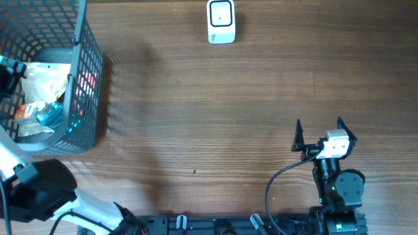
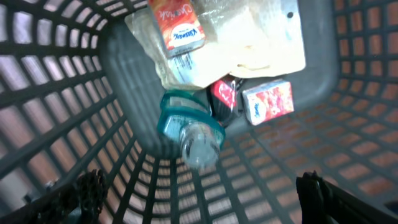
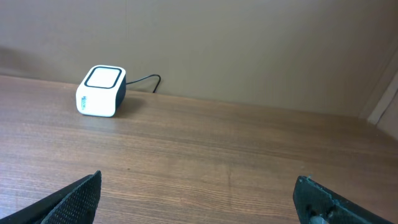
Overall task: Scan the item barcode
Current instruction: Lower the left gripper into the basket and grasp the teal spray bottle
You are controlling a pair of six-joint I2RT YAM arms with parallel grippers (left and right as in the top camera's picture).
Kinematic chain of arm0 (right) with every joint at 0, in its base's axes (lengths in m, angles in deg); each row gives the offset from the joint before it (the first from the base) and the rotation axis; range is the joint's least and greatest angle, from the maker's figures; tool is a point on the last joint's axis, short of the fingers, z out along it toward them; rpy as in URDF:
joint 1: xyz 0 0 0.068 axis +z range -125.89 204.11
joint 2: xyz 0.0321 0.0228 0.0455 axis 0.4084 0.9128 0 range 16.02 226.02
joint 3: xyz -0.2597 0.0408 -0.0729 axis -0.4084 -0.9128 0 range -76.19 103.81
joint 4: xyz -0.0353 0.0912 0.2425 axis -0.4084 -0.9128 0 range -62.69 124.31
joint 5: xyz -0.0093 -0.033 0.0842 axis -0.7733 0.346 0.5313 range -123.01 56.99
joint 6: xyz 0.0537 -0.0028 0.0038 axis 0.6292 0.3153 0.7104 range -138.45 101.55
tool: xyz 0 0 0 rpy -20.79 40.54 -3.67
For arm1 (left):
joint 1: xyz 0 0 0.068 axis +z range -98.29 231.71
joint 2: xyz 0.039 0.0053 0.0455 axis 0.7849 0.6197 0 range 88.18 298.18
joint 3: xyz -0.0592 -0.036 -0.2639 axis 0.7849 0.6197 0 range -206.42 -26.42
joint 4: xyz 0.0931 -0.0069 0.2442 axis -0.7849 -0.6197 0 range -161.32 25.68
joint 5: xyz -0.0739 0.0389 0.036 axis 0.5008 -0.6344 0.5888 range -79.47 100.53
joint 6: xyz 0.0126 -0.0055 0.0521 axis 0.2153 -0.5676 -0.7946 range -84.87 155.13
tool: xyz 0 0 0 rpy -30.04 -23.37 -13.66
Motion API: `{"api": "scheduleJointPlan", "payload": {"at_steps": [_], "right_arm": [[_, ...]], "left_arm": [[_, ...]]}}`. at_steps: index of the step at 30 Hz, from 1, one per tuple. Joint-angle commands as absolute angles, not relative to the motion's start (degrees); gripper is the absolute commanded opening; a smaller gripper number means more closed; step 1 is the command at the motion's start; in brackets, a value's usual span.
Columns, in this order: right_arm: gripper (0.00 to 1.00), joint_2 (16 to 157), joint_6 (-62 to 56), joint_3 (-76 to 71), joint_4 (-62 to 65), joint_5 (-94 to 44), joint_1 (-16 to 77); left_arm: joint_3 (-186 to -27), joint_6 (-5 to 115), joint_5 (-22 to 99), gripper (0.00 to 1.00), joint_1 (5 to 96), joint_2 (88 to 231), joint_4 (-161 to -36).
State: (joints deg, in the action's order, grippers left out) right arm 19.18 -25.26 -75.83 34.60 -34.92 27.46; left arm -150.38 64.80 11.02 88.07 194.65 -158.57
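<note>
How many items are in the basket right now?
5 visible: tissue pack lying on a pale bag, teal bottle in the middle, dark red packet and small red box beside the bag. Others may be hidden beneath.

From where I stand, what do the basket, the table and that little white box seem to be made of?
The basket looks like moulded grey plastic, matte: a stiff grid of square holes. The table looks like brown wood or wood-look laminate, showing grain lines. The little white box seems smooth hard plastic, with rounded corners.
</note>
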Motion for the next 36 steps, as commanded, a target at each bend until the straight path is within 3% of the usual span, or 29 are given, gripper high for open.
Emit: {"api": "scheduleJointPlan", "payload": {"at_steps": [1,6,13,17,21,23,33,36], "right_arm": [[1.0,18.9,-25.9,-75.9,34.8,-34.5,27.7],[1.0,18.9,-25.9,-75.9,34.8,-34.5,27.7],[1.0,18.9,-25.9,-75.9,34.8,-34.5,27.7],[1.0,18.9,-25.9,-75.9,34.8,-34.5,27.7],[1.0,18.9,-25.8,-75.9,34.8,-34.5,27.7],[1.0,18.9,-25.9,-75.9,34.8,-34.5,27.7],[1.0,18.9,-25.8,-75.9,34.8,-34.5,27.7],[1.0,18.9,-25.9,-75.9,34.8,-34.5,27.7]], "left_arm": [[-142.4,64.0,14.0,1.0,87.8,195.2,-154.8],[-134.2,59.5,15.0,1.0,87.8,195.2,-147.7],[-134.2,55.9,10.6,0.99,87.8,195.7,-148.1],[-134.2,50.0,11.8,0.89,87.8,195.9,-145.2],[-134.2,40.7,16.8,0.88,87.8,195.9,-145.9],[-134.2,36.8,19.3,1.0,87.8,195.9,-147.7],[-124.8,34.1,13.3,1.0,87.8,195.9,-144.2],[-123.7,34.3,12.2,0.94,87.8,195.9,-140.5]]}}
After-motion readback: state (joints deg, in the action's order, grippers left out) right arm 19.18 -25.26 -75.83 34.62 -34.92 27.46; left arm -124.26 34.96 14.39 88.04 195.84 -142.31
